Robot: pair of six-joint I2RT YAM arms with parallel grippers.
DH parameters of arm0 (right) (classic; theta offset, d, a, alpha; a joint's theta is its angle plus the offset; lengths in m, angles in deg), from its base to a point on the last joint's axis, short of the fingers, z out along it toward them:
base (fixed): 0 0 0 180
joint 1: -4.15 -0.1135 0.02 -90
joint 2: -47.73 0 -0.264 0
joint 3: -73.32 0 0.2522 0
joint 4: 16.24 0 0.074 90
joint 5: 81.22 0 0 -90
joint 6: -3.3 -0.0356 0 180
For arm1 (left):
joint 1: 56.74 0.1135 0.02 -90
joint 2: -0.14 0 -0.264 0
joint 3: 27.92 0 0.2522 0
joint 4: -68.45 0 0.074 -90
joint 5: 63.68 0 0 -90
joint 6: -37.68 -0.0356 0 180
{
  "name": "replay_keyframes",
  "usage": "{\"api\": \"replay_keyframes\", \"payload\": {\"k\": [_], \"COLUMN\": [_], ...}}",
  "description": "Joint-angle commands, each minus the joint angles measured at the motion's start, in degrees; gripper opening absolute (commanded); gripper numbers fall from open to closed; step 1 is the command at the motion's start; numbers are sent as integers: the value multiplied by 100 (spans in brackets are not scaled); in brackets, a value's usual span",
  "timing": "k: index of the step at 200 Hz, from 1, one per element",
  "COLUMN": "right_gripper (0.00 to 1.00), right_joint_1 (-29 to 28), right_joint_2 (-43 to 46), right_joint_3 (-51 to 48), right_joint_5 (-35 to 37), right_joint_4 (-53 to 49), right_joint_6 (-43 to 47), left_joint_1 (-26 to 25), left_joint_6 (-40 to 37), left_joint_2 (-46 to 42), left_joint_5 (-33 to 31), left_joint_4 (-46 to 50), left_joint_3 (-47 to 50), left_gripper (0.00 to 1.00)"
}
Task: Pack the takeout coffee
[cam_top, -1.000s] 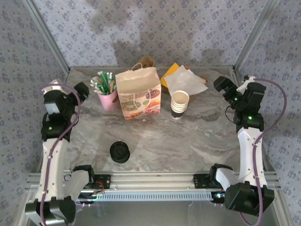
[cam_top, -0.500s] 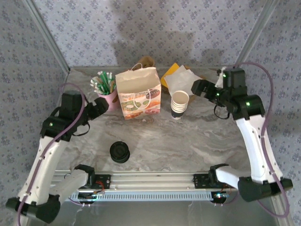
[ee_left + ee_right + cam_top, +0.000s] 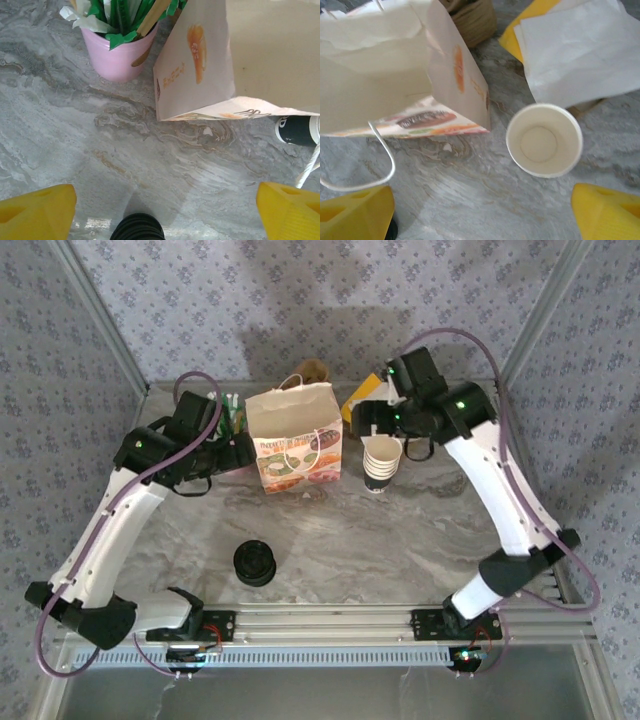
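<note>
The takeout coffee is out of view. A printed paper bag (image 3: 295,438) stands open at the back middle of the marble table (image 3: 400,530). A stack of lidless cream cups (image 3: 382,462) with dark base bands stands just right of it. A low pile of black lids (image 3: 254,563) lies front left. My left gripper (image 3: 240,450) hovers open by the bag's left side, near the pink cup (image 3: 232,445). My right gripper (image 3: 375,420) hangs open above the cup stack. In the right wrist view the top cup (image 3: 544,140) is empty, beside the bag (image 3: 380,75).
The pink cup (image 3: 120,55) holds green-wrapped straws and sticks. White napkins (image 3: 575,45) on yellow paper (image 3: 525,25) lie behind the cups, beside a brown roll (image 3: 470,17). The bag's white handle (image 3: 380,165) droops forward. Frame posts rise at both back corners.
Both arms swung in from the table's sides toward the back middle. The left one came to the bag's left side, the right one over the cup stack. Nothing on the table moved.
</note>
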Motion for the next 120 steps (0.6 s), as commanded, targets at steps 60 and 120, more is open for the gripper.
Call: {"api": "replay_keyframes", "payload": {"k": [60,120], "right_gripper": [84,71], "right_joint_1": [-253,-288], "right_joint_2": [-2011,-2824], "right_joint_3": [2259,2855], "right_joint_5": [137,144], "right_joint_4": [-704,-598], "right_joint_6": [-163,-322], "left_joint_1": [195,490], "left_joint_6": [298,290], "left_joint_2": [337,311], "left_joint_5": [1052,1057], "left_joint_4": [-566,-732], "left_joint_3": [-259,-138], "left_gripper": [92,92]}}
